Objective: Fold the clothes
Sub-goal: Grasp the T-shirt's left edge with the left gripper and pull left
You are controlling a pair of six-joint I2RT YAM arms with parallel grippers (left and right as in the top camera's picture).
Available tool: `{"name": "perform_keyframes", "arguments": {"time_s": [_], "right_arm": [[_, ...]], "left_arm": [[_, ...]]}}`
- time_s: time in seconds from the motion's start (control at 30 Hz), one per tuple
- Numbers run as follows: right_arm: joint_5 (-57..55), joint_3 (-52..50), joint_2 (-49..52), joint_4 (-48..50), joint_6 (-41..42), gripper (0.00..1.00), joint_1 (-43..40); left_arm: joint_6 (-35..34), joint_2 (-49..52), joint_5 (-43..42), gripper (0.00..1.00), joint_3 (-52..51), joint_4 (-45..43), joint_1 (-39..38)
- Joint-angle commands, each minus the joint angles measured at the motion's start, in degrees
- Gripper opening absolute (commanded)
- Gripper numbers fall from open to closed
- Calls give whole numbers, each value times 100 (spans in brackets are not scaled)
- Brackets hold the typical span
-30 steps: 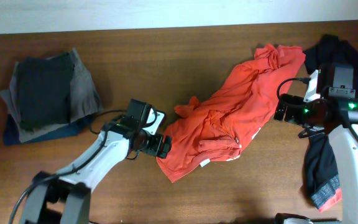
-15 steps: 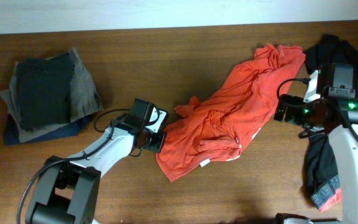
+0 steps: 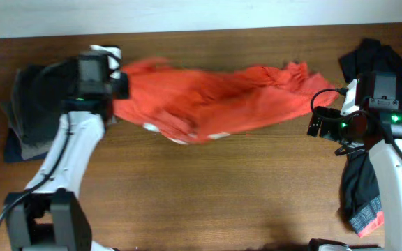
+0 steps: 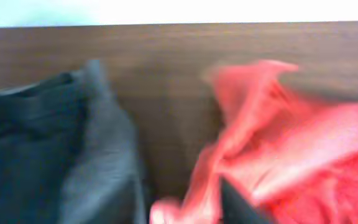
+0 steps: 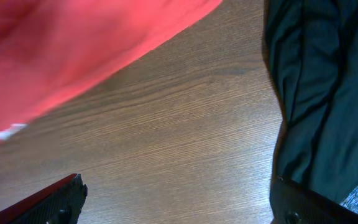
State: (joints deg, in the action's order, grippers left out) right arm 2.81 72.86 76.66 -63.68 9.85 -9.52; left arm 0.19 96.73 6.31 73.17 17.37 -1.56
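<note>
- The stack of folded clothes (image 3: 44, 111) lies just to the left of your left gripper (image 3: 119, 88), partly under that arm. Judge it as finished work and keep away from it.
- The left gripper sits at the left end of the red-orange T-shirt (image 3: 215, 101). In the left wrist view, red cloth bunches around one dark finger, but the picture is blurred. You cannot tell if the jaws pinch the cloth or stand loose around it.
- The shirt runs to the right from this gripper as a long, wrinkled band across the far half of the table (image 3: 208, 188). Its other end is just beyond and to the left of your right gripper (image 3: 317, 125).
- I judge the step in hand to be spreading the shirt flat; no fold is made yet.
- The right gripper is wide open and holds nothing. It is over bare wood, with the black garment (image 3: 358, 183) close to its right side and below it.
- The next move probably calls for the left gripper to let go and take the shirt anew, while the right gripper stays still. First check the left grip.
</note>
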Motion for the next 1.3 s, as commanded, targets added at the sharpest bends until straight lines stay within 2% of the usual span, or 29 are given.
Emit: {"name": "perform_keyframes", "arguments": {"time_s": [0.0,0.03,0.13,0.37,0.47,0.53,0.57,0.73,0.77,0.9,0.97,1.03,1.07,1.1,1.13,1.27], "right_arm": [[-57,44,-17,-4,-57,99,-26],[-57,44,-17,-7,-57,99,-26],[-55,44,-17,-7,-57,99,-26],[-55,44,-17,-55,-57,99,-26],[-57,42,-17,-81,-59,99,-26],[-57,42,-17,-105,-61,99,-26],[-57,42,-17,-107,-74,99,-26],[-57,42,-17,-107,-103,99,-26],[-57,42,-17,-107,-103,99,-26],[-59,42,-2,-107,-103,99,-26],[-59,42,-2,-107,-103,99,-26],[-57,42,-2,-107,-103,99,-26],[-59,42,-2,-107,-103,99,-26],[-57,42,-2,-107,-103,99,-26],[-57,42,-2,-107,-103,99,-26],[-55,42,-2,-107,-103,99,-26]], "left_arm": [[-195,-111,-1062,99,39,494,136],[-192,-107,-1499,99,39,859,63],[-192,-107,-1650,99,33,1209,-129],[-190,251,-1574,98,-140,769,-730],[-188,640,-1513,95,-140,708,-857],[-192,922,-1316,85,-140,772,-879],[-192,1019,-1266,83,-140,800,-879],[-195,1235,-1250,82,-140,772,-879],[-195,1235,-1250,79,-140,745,-879],[-195,1235,-1255,52,-140,684,-879],[-195,1235,-1252,43,-140,710,-879],[-192,1235,-1252,45,-140,734,-879],[-195,1235,-1252,56,-140,761,-879],[-195,1235,-1252,56,-142,785,-879],[-195,1235,-1250,54,-146,817,-879],[-260,1287,-1252,31,-190,721,-879]]}}
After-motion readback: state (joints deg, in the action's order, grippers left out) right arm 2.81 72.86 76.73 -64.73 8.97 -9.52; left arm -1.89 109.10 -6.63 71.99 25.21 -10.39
